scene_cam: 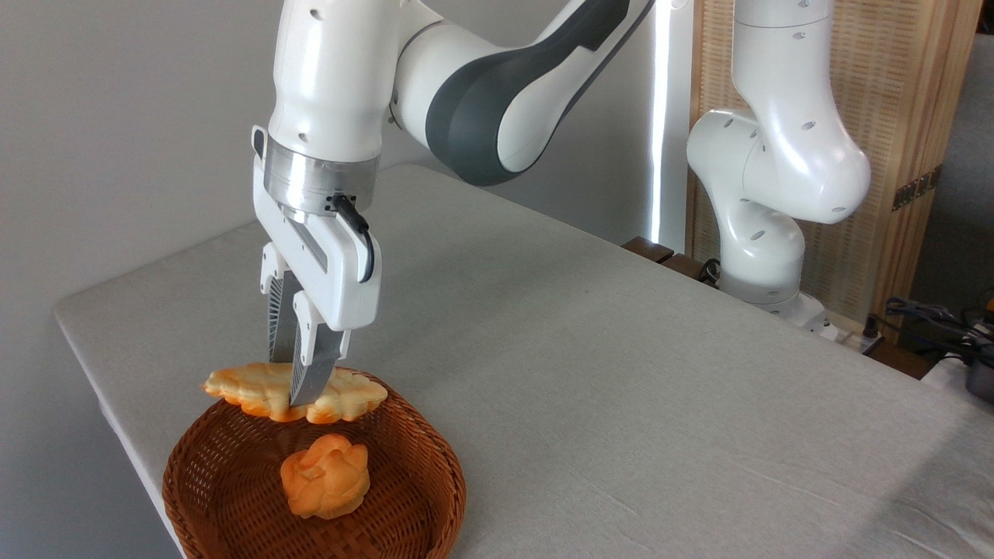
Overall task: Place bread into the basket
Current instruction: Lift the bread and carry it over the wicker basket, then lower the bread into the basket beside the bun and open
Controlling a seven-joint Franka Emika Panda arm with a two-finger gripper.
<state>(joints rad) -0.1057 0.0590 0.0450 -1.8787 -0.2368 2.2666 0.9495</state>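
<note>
From my remote station I saw a plain grey wall (116,116) behind the grey cloth-covered table (621,373), a bright strip of daylight (660,116) beside a slatted wooden screen (916,93), and tangled cables (932,318) lay at far right.

My own fingers (299,365) cover the middle of the bread (342,397). The basket (435,473) is cut off below; the bread hides part of its far rim.
</note>
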